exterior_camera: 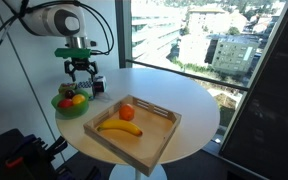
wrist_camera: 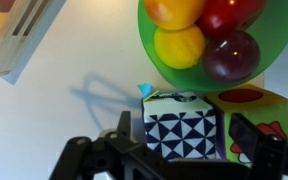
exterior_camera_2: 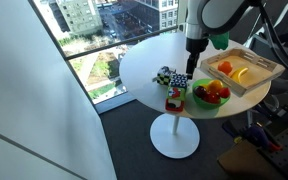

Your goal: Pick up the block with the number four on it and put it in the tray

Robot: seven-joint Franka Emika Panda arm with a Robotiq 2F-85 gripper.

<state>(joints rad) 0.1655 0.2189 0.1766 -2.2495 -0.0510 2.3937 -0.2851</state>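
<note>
Your pincer (exterior_camera: 81, 73) stands open, one finger on each side of the block (wrist_camera: 181, 130), gripping nothing; the block sits on the white worktop (wrist_camera: 44, 120), just beside the green fruit bowl (wrist_camera: 196, 78) and a second cube (wrist_camera: 264, 105); the tray (exterior_camera: 119, 148) lies apart, holding a banana and an orange.

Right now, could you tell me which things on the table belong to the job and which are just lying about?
Job: block; tray; end effector, open over the block.
Lying about: fruit bowl; coloured cube; banana and round fruit, both in the tray.
</note>
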